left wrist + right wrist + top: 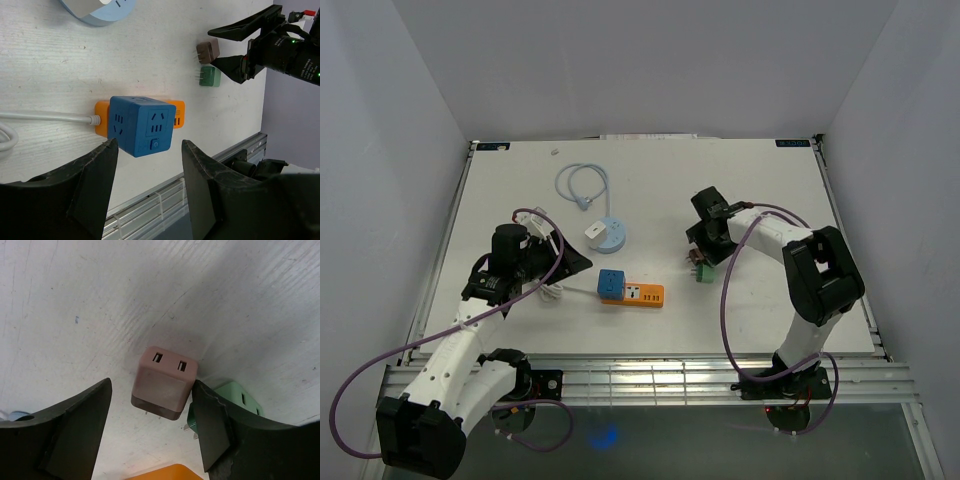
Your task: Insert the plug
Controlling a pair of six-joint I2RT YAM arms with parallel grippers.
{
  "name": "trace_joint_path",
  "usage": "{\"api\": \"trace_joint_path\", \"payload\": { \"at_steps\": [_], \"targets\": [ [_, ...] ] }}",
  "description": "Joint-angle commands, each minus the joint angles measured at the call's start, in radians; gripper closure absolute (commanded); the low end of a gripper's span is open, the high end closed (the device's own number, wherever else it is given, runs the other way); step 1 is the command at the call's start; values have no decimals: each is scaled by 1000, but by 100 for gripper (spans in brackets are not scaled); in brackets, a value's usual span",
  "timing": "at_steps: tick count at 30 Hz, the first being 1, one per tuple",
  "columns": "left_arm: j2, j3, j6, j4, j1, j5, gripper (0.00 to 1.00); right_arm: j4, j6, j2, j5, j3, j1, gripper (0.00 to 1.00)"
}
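A brown plug [164, 382] with two USB slots lies on the white table, prongs toward the orange power strip [160, 474]. My right gripper [151, 385] stands open around it: the right finger touches its side and the left finger is apart. A green plug [240, 397] lies just beyond the right finger. In the top view the right gripper [703, 255] hangs over both plugs, with the green plug [705, 272] showing. A blue cube socket [142, 125] sits on the orange power strip [177, 107]. My left gripper [148, 145] is open and empty, just short of the cube.
A round blue-and-white device [606, 234] with a looped light-blue cable [582, 185] lies behind the strip. The strip's white cord [552, 292] runs left under my left arm. The table's front rail [650, 375] is close in front of the strip.
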Motion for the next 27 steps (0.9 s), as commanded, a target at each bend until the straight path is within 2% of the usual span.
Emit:
{"api": "trace_joint_path", "payload": {
  "at_steps": [1,5,11,18,22,24,25,26,27],
  "targets": [
    [-18,9,9,16,4,13,36,18,36,-5,29,-8,8,31],
    [-19,12,15,7,6,13,36,25,46,10,48,-10,8,39],
    [-26,21,23,-7,4,4,36,28,27,23,109,-4,5,73],
    [-10,41,60,37,4,90,33,120,-92,-60,144,-21,10,84],
    [-10,55,63,86,6,121,28,150,-186,-132,193,-25,20,84],
    [7,72,65,86,6,114,28,156,-217,-155,206,-31,19,70],
    [16,75,63,88,6,113,28,156,-221,-155,195,-31,5,58],
    [30,81,63,88,6,113,27,154,-223,-148,177,-31,-2,42],
    [36,83,60,91,4,114,27,154,-223,-140,129,-31,-10,38]
  ]
}}
